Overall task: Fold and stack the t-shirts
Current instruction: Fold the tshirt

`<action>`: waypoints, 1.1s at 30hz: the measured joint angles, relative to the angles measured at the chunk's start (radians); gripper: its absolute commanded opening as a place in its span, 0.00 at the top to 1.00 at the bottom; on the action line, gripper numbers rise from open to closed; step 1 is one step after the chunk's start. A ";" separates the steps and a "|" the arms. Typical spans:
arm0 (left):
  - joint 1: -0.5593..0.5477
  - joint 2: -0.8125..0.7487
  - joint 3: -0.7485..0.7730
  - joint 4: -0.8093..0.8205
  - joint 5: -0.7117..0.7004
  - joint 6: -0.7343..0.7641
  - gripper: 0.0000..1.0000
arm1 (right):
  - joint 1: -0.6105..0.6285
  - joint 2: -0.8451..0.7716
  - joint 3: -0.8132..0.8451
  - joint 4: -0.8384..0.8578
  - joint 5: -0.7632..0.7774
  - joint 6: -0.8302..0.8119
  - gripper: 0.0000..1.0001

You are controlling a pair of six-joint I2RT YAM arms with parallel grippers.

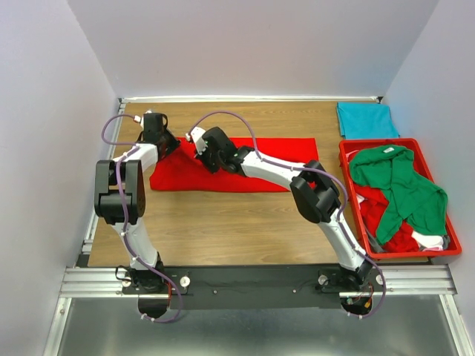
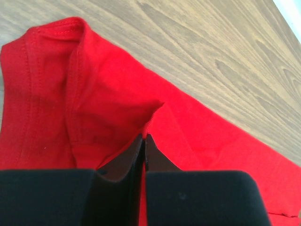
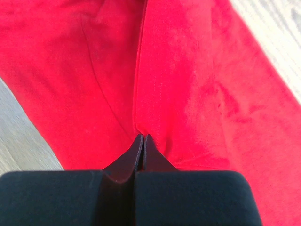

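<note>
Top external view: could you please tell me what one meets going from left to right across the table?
Left hand → right hand, both on the red t-shirt → red tray holding a green t-shirt.

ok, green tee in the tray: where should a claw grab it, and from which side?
Pinch the bunched cloth just below the collar of the green tee, coming straight down from above. It lies crumpled on top in the red tray, so nothing covers it. The folds stand up enough to pinch, and the tray's walls would likely block a sideways approach.
</note>
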 measured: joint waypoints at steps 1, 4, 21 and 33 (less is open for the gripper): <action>0.000 0.000 -0.004 -0.001 -0.003 0.000 0.89 | 0.000 0.000 -0.007 0.000 0.000 0.000 0.99; 0.000 0.000 -0.021 -0.011 -0.008 -0.001 0.85 | 0.000 0.000 -0.024 0.000 0.000 0.000 0.99; 0.000 -0.070 -0.051 -0.051 -0.072 0.006 0.40 | -0.026 -0.156 -0.162 -0.002 -0.012 0.032 0.44; -0.109 -0.310 -0.171 -0.089 -0.148 0.058 0.45 | -0.321 -0.443 -0.571 0.020 0.052 0.212 0.56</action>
